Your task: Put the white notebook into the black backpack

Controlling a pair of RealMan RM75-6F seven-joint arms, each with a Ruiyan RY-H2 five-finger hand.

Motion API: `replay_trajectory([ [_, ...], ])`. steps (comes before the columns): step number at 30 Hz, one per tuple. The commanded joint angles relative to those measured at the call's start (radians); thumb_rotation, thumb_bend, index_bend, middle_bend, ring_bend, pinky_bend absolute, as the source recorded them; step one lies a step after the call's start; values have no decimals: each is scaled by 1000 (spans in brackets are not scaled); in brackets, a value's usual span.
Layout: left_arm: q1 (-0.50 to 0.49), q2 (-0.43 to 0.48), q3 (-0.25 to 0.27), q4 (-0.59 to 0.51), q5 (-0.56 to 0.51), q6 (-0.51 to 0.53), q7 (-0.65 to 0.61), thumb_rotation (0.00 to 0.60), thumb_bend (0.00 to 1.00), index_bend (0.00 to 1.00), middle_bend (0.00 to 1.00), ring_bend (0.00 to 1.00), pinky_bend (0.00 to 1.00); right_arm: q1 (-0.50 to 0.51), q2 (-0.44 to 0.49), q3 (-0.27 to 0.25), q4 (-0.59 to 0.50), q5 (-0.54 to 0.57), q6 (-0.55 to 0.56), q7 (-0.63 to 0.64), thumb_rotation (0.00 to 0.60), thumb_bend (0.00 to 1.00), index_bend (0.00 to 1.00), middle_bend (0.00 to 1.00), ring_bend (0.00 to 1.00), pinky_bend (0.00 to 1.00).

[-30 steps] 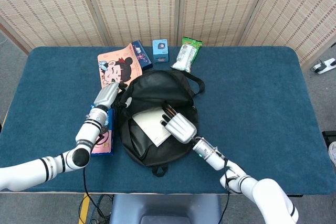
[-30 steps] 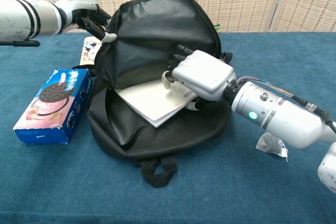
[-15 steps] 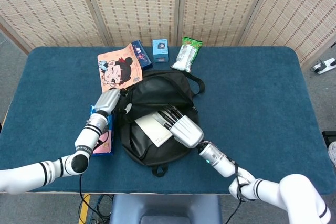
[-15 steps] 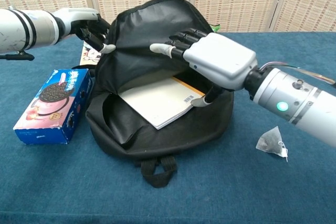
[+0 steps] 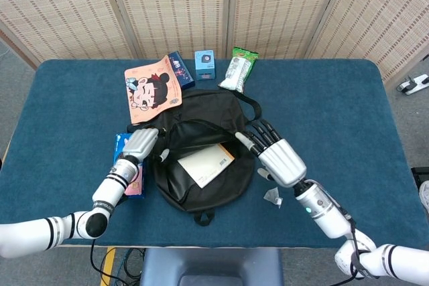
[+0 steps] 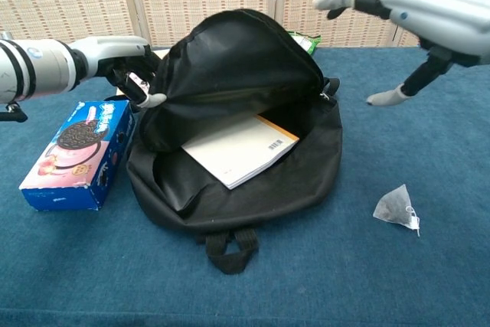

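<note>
The black backpack [image 5: 201, 140] [image 6: 237, 82] lies open in the middle of the blue table. The white notebook [image 5: 205, 163] [image 6: 237, 148] lies inside its opening, an orange edge and a barcode showing. My left hand [image 5: 140, 143] [image 6: 122, 55] grips the backpack's left rim and holds the flap up. My right hand [image 5: 278, 157] [image 6: 417, 5] hangs above the table to the right of the backpack, fingers spread and empty.
A blue cookie box [image 6: 76, 154] lies left of the backpack under my left arm. A small clear packet [image 6: 397, 207] sits at the right front. A cartoon book [image 5: 152, 89], a blue box [image 5: 205, 63] and a green snack bag [image 5: 239, 69] line the back.
My right hand let go of the notebook, lifted out of the backpack and swung right and up. The notebook stays inside. My left hand slid slightly toward me along the rim.
</note>
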Motion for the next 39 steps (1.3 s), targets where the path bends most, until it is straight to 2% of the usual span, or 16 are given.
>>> replay_trajectory([
  [1, 5, 25, 22, -44, 24, -26, 9, 600, 397, 625, 333, 257, 107, -44, 71, 4, -48, 23, 34, 8, 600, 0, 84, 167, 0, 0],
  [4, 5, 61, 39, -93, 43, -53, 15, 600, 311, 539, 312, 239, 94, -72, 119, 7, -69, 36, 52, 19, 600, 0, 86, 170, 0, 0],
  [6, 12, 80, 41, -122, 62, -53, 6, 600, 265, 425, 291, 225, 92, -89, 148, 8, -79, 45, 59, 27, 600, 0, 90, 174, 0, 0],
  [9, 30, 105, 39, -157, 99, -40, -17, 600, 237, 295, 257, 206, 91, -110, 187, 8, -95, 65, 60, 38, 600, 0, 94, 176, 0, 0],
  [11, 43, 124, 34, -176, 124, -24, -33, 600, 234, 259, 243, 203, 91, -121, 204, 9, -99, 75, 59, 45, 600, 0, 102, 176, 0, 0],
  [15, 89, 152, 18, -203, 181, 42, -84, 600, 234, 250, 240, 205, 91, -142, 229, 5, -96, 101, 46, 67, 600, 1, 127, 196, 3, 0],
  [19, 144, 188, 21, -205, 235, 110, -120, 600, 234, 264, 240, 205, 91, -162, 247, -3, -79, 127, 20, 119, 600, 41, 169, 230, 47, 14],
  [22, 192, 200, 33, -173, 266, 176, -130, 600, 234, 280, 240, 205, 91, -179, 252, -9, -56, 139, 9, 154, 600, 92, 216, 271, 102, 81],
  [26, 260, 193, 52, -96, 311, 281, -132, 600, 234, 293, 240, 205, 91, -204, 252, -19, -17, 144, 7, 203, 600, 154, 284, 316, 150, 115],
  [33, 377, 193, 88, 10, 401, 431, -146, 600, 234, 305, 240, 205, 91, -241, 259, -41, 30, 134, -8, 293, 600, 157, 344, 332, 160, 118],
  [39, 467, 230, 112, -3, 436, 518, -141, 600, 234, 304, 239, 202, 91, -264, 281, -60, 54, 115, -23, 362, 600, 157, 354, 332, 160, 118],
])
